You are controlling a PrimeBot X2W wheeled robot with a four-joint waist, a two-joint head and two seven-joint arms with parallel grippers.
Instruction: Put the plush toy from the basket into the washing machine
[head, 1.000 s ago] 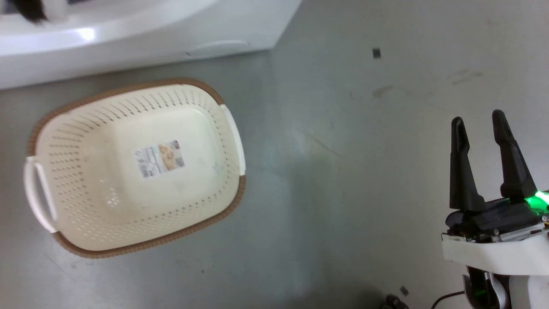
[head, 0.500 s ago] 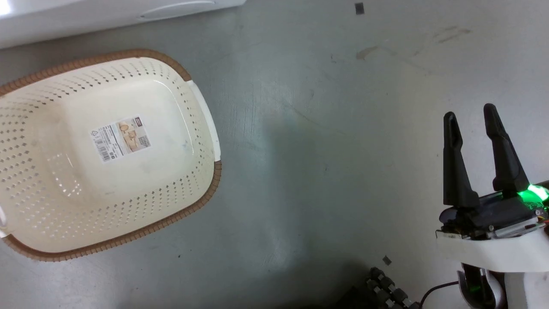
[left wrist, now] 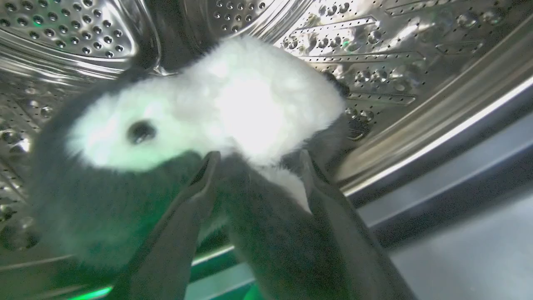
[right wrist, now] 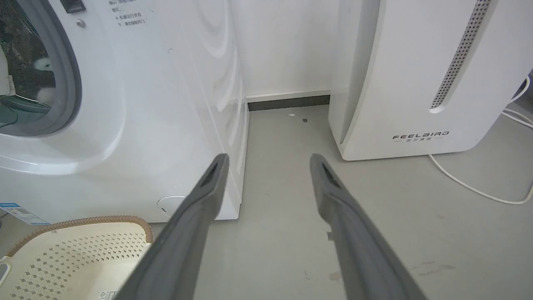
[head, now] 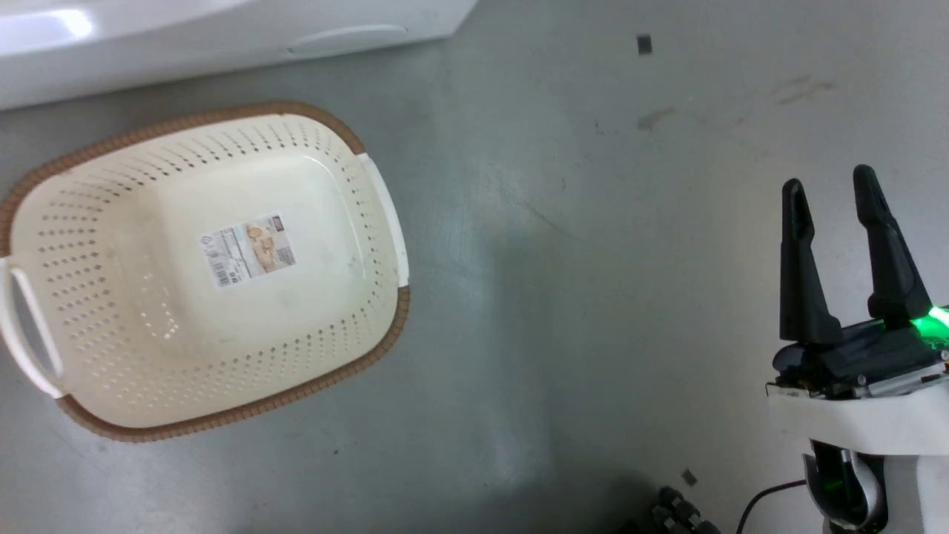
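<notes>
The panda plush toy (left wrist: 233, 100), white with black limbs, lies inside the washing machine's shiny perforated steel drum (left wrist: 395, 46). My left gripper (left wrist: 258, 160) reaches into the drum, open, and a black part of the plush sits between its spread fingers. The cream basket (head: 89, 356) stands on the floor with nothing in it but its paper label (head: 250, 248). The washing machine (head: 185, 37) stands just behind it, and its grey-gasketed porthole (right wrist: 73, 75) is open. My right gripper (head: 827, 185) hovers open over bare floor far right of the basket.
A white FEELBIRD appliance (right wrist: 416, 75) stands right of the washer, with a gap of grey floor (right wrist: 287, 125) between them. A white cable (right wrist: 470, 187) trails on the floor at its right. A dark cable (head: 764, 500) lies near my base.
The head camera swung, so the basket slid left in the picture and then back right. The right gripper holds its open pose. The basket itself looks unmoved.
</notes>
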